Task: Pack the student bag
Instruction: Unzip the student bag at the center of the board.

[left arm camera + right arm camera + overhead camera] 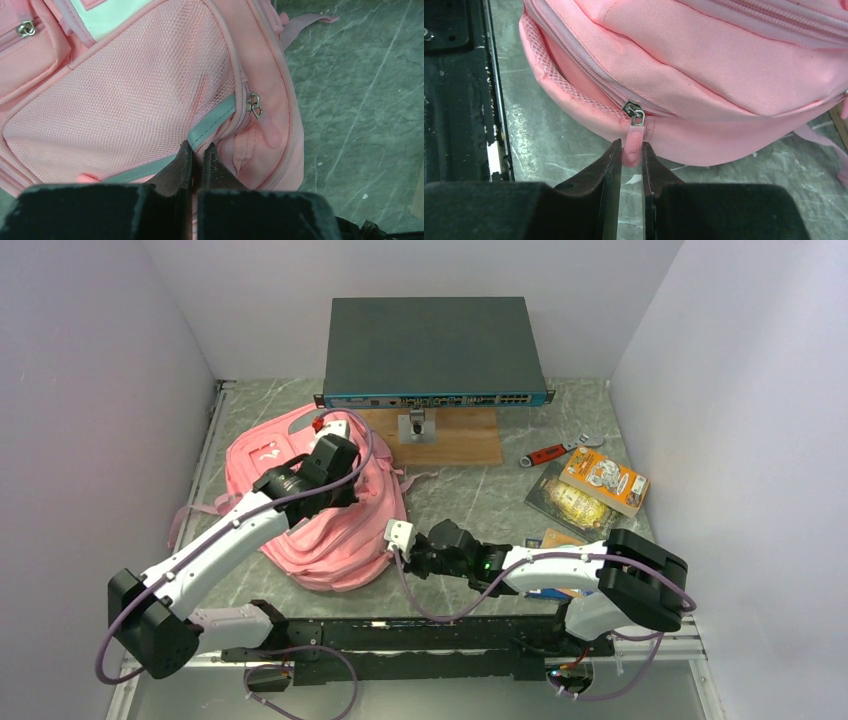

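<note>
The student bag (340,530), a soft light-pink backpack, lies on the grey table left of centre. My left gripper (335,475) rests on top of it. In the left wrist view the gripper (198,150) is shut, pinching the bag's fabric at the grey trim band (212,122) of the mesh pocket (125,100). A metal zip slider (254,104) sits just to the right. My right gripper (400,558) is at the bag's near right edge. In the right wrist view the gripper (631,147) is shut on the pink zip pull (633,140), which hangs from a slider (634,110); that zip looks closed.
A dark network switch (432,350) stands on a mount over a wooden board (450,440) at the back. A red-handled tool (548,453), an orange box (603,480) and a snack packet (575,505) lie at the right. A black rail (420,635) runs along the near edge.
</note>
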You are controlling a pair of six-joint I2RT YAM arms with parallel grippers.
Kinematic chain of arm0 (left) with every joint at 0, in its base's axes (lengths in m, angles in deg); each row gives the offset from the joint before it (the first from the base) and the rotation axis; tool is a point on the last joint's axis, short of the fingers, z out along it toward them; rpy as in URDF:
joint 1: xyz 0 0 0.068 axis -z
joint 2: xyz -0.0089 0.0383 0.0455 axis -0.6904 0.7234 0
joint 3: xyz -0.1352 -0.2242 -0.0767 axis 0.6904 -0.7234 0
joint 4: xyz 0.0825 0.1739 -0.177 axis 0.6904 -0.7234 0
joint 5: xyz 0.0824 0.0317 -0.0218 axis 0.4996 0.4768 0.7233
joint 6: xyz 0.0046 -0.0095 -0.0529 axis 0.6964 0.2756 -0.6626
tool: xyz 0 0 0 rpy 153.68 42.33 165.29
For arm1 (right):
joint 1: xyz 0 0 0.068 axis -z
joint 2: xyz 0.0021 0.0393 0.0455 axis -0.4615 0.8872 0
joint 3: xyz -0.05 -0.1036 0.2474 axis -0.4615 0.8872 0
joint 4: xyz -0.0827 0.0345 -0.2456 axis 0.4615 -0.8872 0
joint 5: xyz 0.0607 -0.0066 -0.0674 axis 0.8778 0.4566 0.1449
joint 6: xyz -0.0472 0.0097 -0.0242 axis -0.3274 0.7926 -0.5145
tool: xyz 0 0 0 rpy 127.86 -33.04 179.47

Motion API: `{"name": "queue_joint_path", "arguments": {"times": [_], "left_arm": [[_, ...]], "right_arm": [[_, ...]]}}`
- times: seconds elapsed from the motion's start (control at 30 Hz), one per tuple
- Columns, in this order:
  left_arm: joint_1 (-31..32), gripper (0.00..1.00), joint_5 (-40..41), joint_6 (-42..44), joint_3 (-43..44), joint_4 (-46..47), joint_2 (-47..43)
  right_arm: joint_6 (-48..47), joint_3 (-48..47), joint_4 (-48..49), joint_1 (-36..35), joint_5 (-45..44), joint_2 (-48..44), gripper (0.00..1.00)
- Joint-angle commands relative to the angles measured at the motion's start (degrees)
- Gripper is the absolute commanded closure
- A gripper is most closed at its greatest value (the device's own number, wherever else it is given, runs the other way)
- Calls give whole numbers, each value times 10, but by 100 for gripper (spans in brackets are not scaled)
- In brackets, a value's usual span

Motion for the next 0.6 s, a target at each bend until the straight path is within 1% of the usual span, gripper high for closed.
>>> {"name": "queue_joint_path", "arguments": {"times": [0.0,0.17,0.37,0.4,0.43,0.53,0.57], "left_arm": [[-6,100,4,-60,69,117,27],[-5,100,-17,-65,125,96,83],[-6,100,-83,19,129,88,101],[-6,96,-94,31,124,83,97],[-6,87,-107,45,114,83,91],[-5,54,-142,79,81,88,65],[-5,45,-154,88,75,85,56]], "right_arm": [[46,13,60,-11,13,-3,100],[78,40,75,-8,0,-25,100],[114,87,104,24,-13,-59,100],[115,92,106,30,-14,-62,100],[116,97,109,36,-14,-65,100],[115,116,127,49,-10,-77,100],[115,123,135,52,-9,-80,100]]}}
